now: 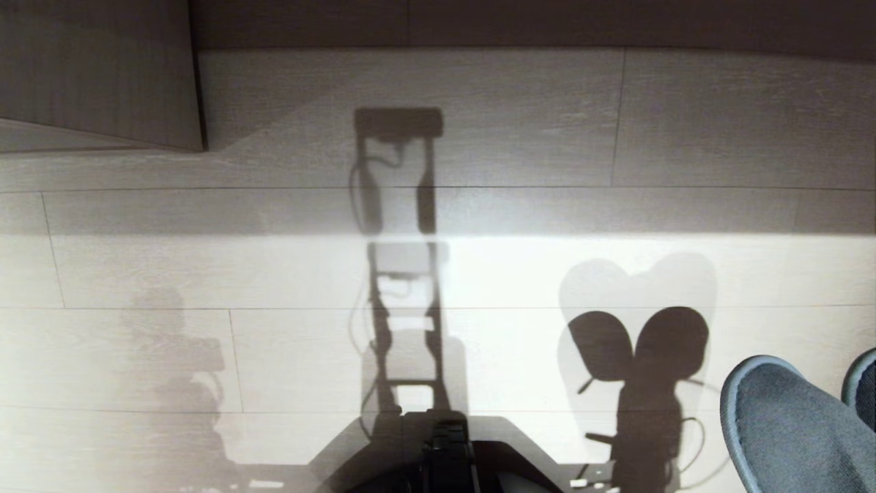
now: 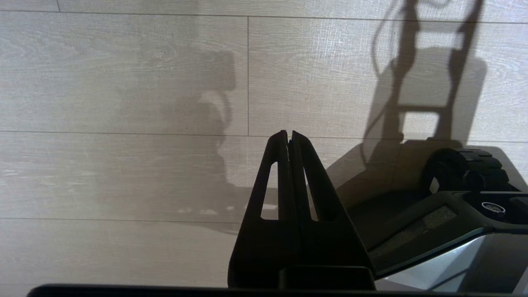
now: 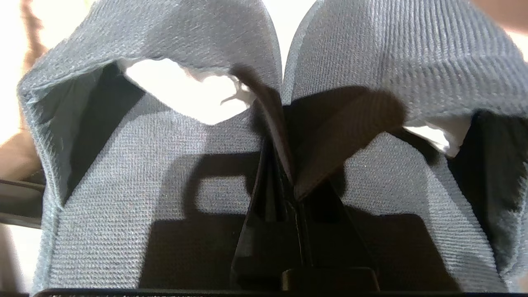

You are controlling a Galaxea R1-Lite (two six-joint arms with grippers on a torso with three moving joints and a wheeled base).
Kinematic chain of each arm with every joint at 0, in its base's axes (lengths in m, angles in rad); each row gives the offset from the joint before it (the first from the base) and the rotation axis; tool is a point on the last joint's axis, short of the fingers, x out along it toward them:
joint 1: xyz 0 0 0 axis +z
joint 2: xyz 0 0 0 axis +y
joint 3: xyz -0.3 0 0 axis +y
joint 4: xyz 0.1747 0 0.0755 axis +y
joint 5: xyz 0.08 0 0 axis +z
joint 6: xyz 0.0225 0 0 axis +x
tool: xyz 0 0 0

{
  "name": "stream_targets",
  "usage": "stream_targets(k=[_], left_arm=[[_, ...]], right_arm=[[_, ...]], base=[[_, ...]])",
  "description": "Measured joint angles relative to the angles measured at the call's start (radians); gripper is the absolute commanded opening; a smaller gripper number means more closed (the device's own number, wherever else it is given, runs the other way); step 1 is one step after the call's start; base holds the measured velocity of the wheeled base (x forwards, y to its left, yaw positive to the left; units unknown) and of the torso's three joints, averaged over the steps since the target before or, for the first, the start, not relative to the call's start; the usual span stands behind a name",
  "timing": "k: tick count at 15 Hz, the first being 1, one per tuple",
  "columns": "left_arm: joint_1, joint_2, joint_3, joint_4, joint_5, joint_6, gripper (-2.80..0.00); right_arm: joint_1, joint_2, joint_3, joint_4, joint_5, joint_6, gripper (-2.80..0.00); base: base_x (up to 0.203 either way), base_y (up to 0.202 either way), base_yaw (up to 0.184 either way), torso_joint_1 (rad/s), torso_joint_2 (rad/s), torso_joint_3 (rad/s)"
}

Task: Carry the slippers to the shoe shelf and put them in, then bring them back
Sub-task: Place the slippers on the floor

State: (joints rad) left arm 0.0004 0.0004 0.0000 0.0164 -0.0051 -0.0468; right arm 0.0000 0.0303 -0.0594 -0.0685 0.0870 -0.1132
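right gripper [image 3: 288,181]: fingers clamped on inner edges of both slippers [image 3: 173,165], one slipper each side of fingers, toe bands beyond tips | slippers held off floor [image 1: 205,274], seen at lower right of head view | left gripper [image 2: 288,138]: fingers pressed together, empty, above floor beside robot base [image 2: 453,231]

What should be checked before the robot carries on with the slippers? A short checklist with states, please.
1. Right gripper shut on the slippers, pinching both inner edges: ok.
2. Both slippers held side by side: ok.
3. Slippers off the floor, per their shadow: ok.
4. Left gripper shut, holding nothing: ok.
5. Shoe shelf in sight: cannot tell; only a pale wood panel shows at the far left.
6. Floor ahead free of obstacles: ok within the head view.
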Motion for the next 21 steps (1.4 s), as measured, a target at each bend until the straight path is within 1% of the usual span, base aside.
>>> stream_targets(k=[2, 4, 7, 12, 16, 18, 19, 20, 21], left_arm=[[0.000, 0.000, 0.000, 0.000, 0.000, 0.000, -2.80], [0.000, 0.000, 0.000, 0.000, -0.001, 0.000, -2.80], [0.000, 0.000, 0.000, 0.000, 0.000, -0.001, -2.80], [0.000, 0.000, 0.000, 0.000, 0.000, 0.000, -2.80], [0.000, 0.000, 0.000, 0.000, 0.000, 0.000, -2.80], [0.000, 0.000, 0.000, 0.000, 0.000, 0.000, -2.80], [0.000, 0.000, 0.000, 0.000, 0.000, 0.000, -2.80], [0.000, 0.000, 0.000, 0.000, 0.000, 0.000, -2.80], [0.000, 0.000, 0.000, 0.000, 0.000, 0.000, -2.80]], right_arm=[[0.000, 0.083, -0.072, -0.029, 0.020, -0.004, -2.80], [0.000, 0.237, -0.142, -0.111, 0.025, -0.007, -2.80], [0.000, 0.554, -0.242, -0.326, 0.026, -0.009, -2.80], [0.000, 1.097, -0.448, -0.734, 0.027, -0.017, -2.80], [0.000, 1.428, -0.543, -1.061, 0.024, -0.047, -2.80], [0.002, 1.563, -0.540, -1.258, -0.011, -0.062, -2.80], [0.006, 1.615, -0.522, -1.339, -0.051, -0.063, -2.80], [0.015, 1.657, -0.498, -1.405, -0.099, -0.056, -2.80], [0.026, 1.687, -0.481, -1.440, -0.131, -0.036, -2.80]], base=[[0.000, 0.000, 0.000, 0.000, 0.00, 0.000], [0.000, 0.000, 0.000, 0.000, 0.00, 0.000], [0.000, 0.000, 0.000, 0.000, 0.00, 0.000], [0.000, 0.000, 0.000, 0.000, 0.00, 0.000], [0.000, 0.000, 0.000, 0.000, 0.00, 0.000], [0.000, 0.000, 0.000, 0.000, 0.00, 0.000], [0.000, 0.000, 0.000, 0.000, 0.00, 0.000], [0.000, 0.000, 0.000, 0.000, 0.00, 0.000], [0.000, 0.000, 0.000, 0.000, 0.00, 0.000]])
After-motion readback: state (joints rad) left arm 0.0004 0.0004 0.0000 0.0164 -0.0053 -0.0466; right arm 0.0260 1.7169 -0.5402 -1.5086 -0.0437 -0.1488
